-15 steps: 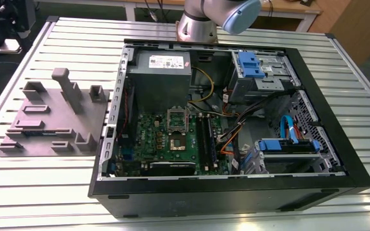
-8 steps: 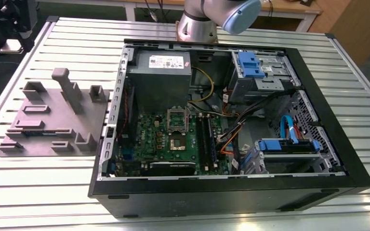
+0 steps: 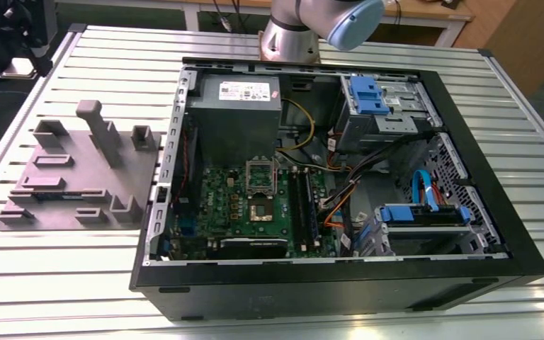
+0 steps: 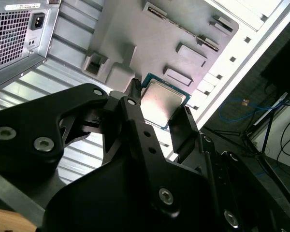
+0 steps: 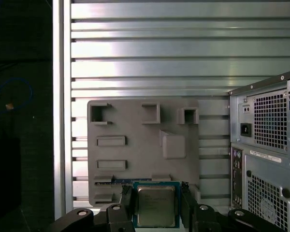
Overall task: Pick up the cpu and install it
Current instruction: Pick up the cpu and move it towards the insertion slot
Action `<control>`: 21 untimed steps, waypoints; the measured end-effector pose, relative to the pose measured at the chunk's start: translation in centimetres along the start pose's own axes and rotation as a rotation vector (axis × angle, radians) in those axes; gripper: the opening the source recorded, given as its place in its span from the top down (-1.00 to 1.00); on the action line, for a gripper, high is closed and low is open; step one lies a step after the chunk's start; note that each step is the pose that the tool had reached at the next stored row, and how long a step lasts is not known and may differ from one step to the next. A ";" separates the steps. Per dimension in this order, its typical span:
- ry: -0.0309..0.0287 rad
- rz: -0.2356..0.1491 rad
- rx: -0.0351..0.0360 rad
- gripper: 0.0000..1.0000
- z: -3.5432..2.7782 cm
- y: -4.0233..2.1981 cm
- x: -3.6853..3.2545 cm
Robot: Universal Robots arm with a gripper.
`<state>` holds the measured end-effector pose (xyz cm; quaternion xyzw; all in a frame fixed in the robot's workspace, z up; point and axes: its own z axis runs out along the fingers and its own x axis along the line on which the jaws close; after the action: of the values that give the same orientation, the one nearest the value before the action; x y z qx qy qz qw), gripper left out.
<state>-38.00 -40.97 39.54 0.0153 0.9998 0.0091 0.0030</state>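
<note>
The end effector (image 4: 160, 101) is clamped on the cpu (image 5: 157, 205), its fingers (image 4: 137, 116) against opposite edges. It hangs over the grey fixture (image 5: 135, 145) on the bench (image 5: 135, 48), beside the case (image 5: 266, 159).

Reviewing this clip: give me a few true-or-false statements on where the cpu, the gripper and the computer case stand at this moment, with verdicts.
1. The gripper is shut on the cpu. True.
2. The grey fixture plate lies inside the computer case. False: it lies on the slatted table, beside the case at the exterior view's left.
3. The case lies open, with its motherboard showing. True.
4. The cpu is seated on the motherboard. False: it is between the gripper's fingers, with the grey fixture plate behind it in both wrist views.
</note>
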 end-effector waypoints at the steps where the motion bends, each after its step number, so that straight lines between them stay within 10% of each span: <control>1: -0.0001 0.000 0.0000 0.04 0.00 0.00 -0.03; 21: -0.0001 0.000 -0.0001 0.04 0.03 0.01 -0.54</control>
<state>-37.47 -40.98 39.51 0.0152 0.9998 0.0091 0.0031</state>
